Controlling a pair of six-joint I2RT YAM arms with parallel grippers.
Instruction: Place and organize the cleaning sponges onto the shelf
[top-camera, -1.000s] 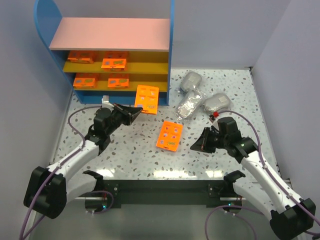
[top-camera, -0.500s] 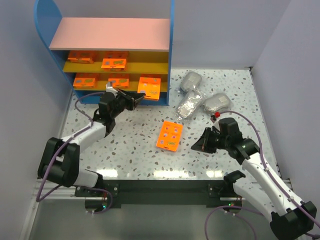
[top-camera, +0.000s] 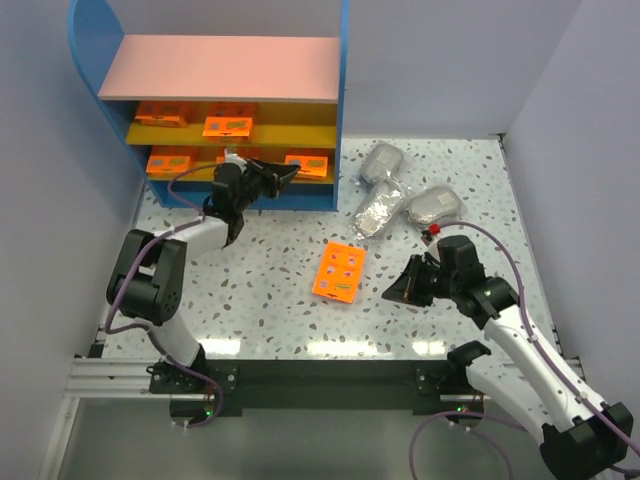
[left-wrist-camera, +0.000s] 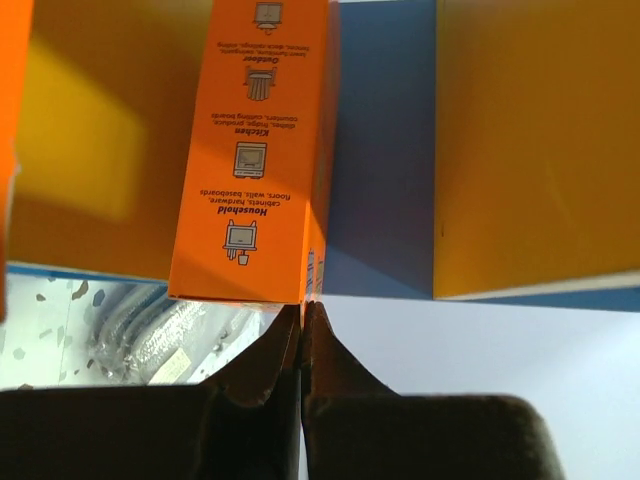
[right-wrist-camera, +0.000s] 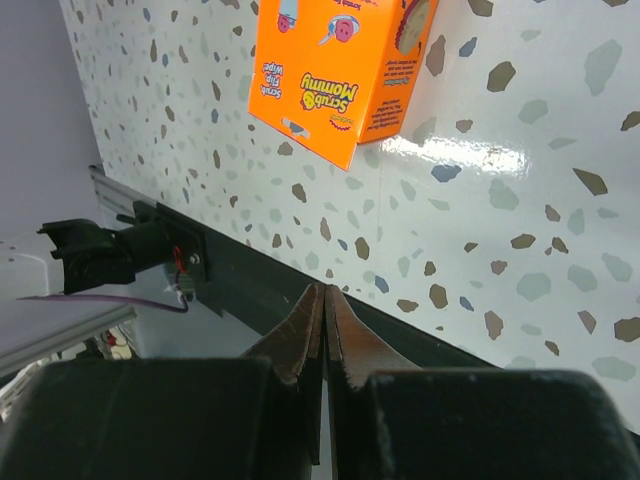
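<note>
Pinching near edge of orange sponge pack (left-wrist-camera: 250, 150): left gripper (left-wrist-camera: 302, 312) clamped, pack at shelf (top-camera: 220, 67) lower tier, right end. Right gripper (top-camera: 392, 293) fingers together, empty, beside loose pack (top-camera: 339, 271) on table (top-camera: 250, 290). Packs likely light, stiff, slick; grip thin edge.

Orange pack (left-wrist-camera: 250, 150), grey-speckled white table (top-camera: 270, 300)

One pack (top-camera: 339, 271) lies before the shelf (top-camera: 220, 68), bundles (top-camera: 378, 210) right.
</note>
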